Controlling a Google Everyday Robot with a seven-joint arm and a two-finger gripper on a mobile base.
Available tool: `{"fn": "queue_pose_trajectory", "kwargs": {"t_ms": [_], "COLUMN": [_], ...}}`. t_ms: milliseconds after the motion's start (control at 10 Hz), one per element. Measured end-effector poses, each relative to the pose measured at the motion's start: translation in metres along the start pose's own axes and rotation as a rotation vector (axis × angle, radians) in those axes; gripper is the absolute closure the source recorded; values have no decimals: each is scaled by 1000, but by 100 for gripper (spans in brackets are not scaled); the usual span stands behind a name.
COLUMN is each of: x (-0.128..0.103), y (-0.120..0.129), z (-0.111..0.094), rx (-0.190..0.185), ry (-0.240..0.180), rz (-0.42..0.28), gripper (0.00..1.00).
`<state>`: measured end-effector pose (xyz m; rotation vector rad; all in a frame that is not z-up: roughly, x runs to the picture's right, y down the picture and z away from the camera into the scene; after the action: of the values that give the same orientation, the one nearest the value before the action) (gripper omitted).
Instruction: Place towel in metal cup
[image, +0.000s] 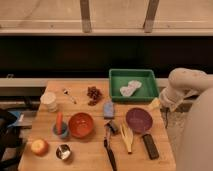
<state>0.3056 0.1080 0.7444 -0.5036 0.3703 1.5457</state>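
My gripper (162, 101) is hanging at the right edge of the table (87, 151), just beside the green tray (116, 75); apart or together, I cannot tell. The towel (130, 88) is lying, seemingly crumpled, in that tray, well apart from the metal cup (63, 151) at front left.

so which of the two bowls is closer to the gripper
The purple bowl, beside the banana, lies close to the gripper at the table's right edge; the orange bowl is well to the left, next to the blue cup.
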Motion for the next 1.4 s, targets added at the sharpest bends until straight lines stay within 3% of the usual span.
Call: {"fn": "queue_pose_trajectory", "kwargs": {"t_ms": [300,800,1100,1200,1400], "x": [-29,-93,-130,-136,-137], "y": [4,77,112,118,118], "z": [-2,7,-9,-14,-15], "rx": [-58,-142,-152,-155,-156], "ry": [-60,-161,-325,-355,-361], "rz": [-56,-227,-252,-251,-249], "gripper": [26,26,26,26,26]}}
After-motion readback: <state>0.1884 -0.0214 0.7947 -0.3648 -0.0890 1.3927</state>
